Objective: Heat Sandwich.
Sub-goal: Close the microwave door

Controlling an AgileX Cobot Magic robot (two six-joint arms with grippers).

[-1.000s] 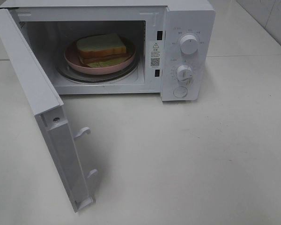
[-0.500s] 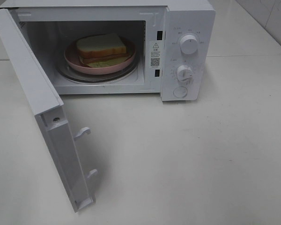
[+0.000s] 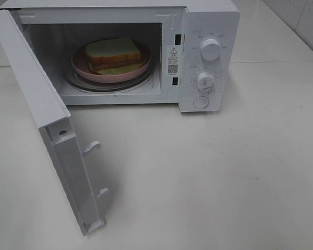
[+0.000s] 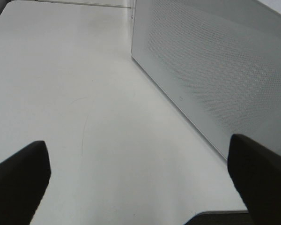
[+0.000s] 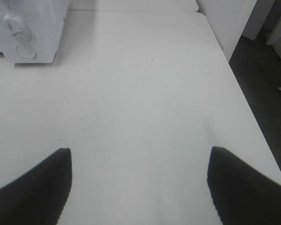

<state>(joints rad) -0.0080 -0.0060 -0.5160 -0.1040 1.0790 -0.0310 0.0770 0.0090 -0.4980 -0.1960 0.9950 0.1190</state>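
**Spotter:** Where's the sandwich from your side?

**Operator:** The sandwich (image 3: 113, 52) is on its pink plate (image 3: 81, 66) inside the microwave (image 3: 208, 21), on the glass turntable (image 3: 115, 86). It's well clear of both pairs of fingers and neither wrist camera sees it.

**Spotter:** And the fingers?

**Operator:** My left fingers (image 4: 18, 183) are spread wide with nothing between them, only bare surface (image 4: 84, 93). My right fingers (image 5: 37, 187) are the same, wide apart and holding nothing.

**Spotter:** So which step is this?

**Operator:** I'd say loading is done and closing comes next. The door (image 3: 36, 99) hangs wide open. Its perforated outer face stands ahead of my left fingers, near them but not touching.

**Spotter:** What does the close need?

**Operator:** I think I should bring the left fingers up against that outer face, out toward its free edge, and push it round on its hinge until the latch hooks go in. It should be a steady push, since a shove might slide the whole oven.

**Spotter:** And after that?

**Operator:** The controls belong to my right side. The lower knob (image 5: 14, 23) and the round button (image 5: 24, 50) lie well ahead of my right fingers. I expect I'll narrow those fingers around the knob and turn it, though I can't read the markings from here.
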